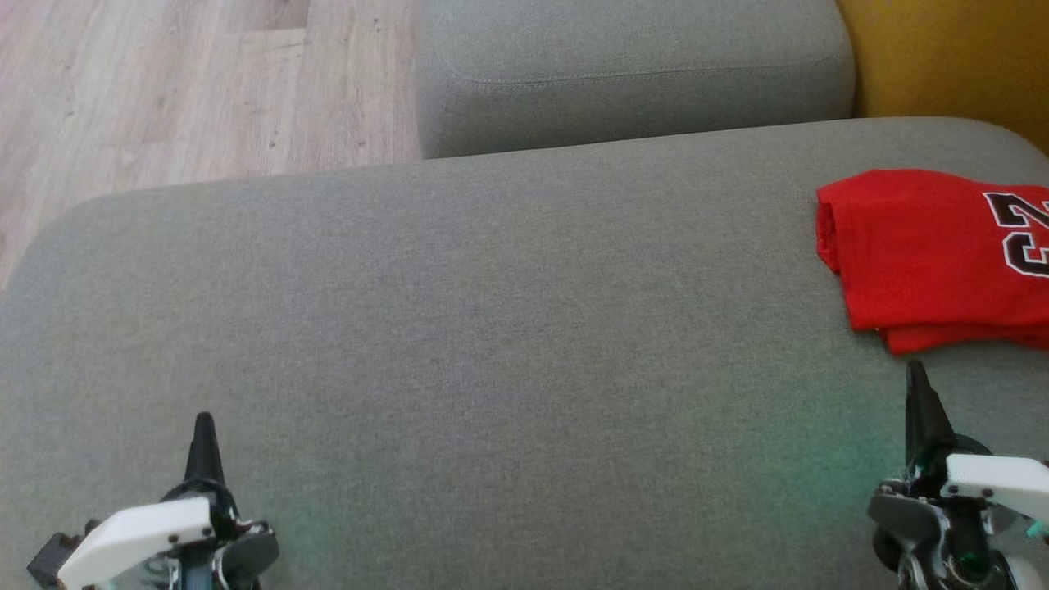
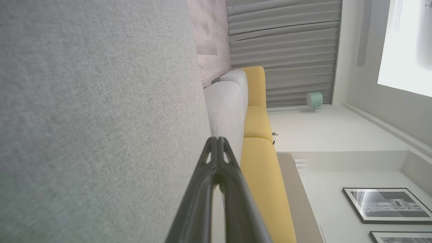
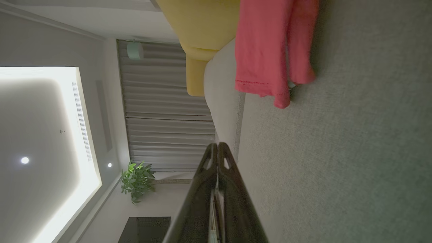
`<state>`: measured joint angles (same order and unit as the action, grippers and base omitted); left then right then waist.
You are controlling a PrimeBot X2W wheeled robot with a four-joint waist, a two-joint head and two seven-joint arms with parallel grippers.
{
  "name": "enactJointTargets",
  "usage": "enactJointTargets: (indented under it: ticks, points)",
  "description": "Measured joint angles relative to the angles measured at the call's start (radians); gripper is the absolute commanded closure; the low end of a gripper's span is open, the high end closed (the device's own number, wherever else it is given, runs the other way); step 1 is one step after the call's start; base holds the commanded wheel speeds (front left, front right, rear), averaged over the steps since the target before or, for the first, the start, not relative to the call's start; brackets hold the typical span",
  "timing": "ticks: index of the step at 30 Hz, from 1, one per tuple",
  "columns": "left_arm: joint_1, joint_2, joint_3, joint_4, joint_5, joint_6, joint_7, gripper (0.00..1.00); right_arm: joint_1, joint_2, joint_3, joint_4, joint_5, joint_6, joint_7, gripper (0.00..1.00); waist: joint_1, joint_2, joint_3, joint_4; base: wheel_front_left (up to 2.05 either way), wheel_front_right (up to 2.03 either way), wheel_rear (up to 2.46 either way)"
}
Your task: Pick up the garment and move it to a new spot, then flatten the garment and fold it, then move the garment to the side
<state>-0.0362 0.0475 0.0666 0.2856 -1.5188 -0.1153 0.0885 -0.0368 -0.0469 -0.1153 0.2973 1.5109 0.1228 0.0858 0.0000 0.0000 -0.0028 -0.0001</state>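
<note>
Red jersey cloth with a black-and-white number print: the folded garment (image 1: 926, 254) lies at the far right of the grey woven sofa cushion (image 1: 492, 328), running off my head view's right edge. My right hand (image 1: 918, 381) sits near its front hem, apart from the cloth, fingers pressed together and holding nothing. My left hand (image 1: 203, 426) is well away at the lower left over bare cushion, likewise fully closed and empty. Pale wooden floor (image 1: 164, 98) shows beyond the cushion's far left.
</note>
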Motion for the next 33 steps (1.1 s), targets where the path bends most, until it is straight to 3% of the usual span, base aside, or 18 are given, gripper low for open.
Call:
enactJointTargets:
  ticks: [8, 33]
  points:
    - [-0.016, -0.001, 0.007, -0.003, -0.084, -0.008, 0.017, 1.0, -0.021, 0.001, -0.018, -0.015, 0.088, 0.0, 0.022, 1.0, 0.0, 0.0, 0.006, 0.0, 0.0, 0.0, 0.0]
    - [-0.021, -0.001, 0.008, -0.004, -0.085, -0.008, 0.017, 1.0, -0.021, 0.001, -0.019, -0.015, 0.091, 0.0, 0.022, 1.0, 0.0, 0.0, 0.006, 0.0, 0.0, 0.0, 0.0]
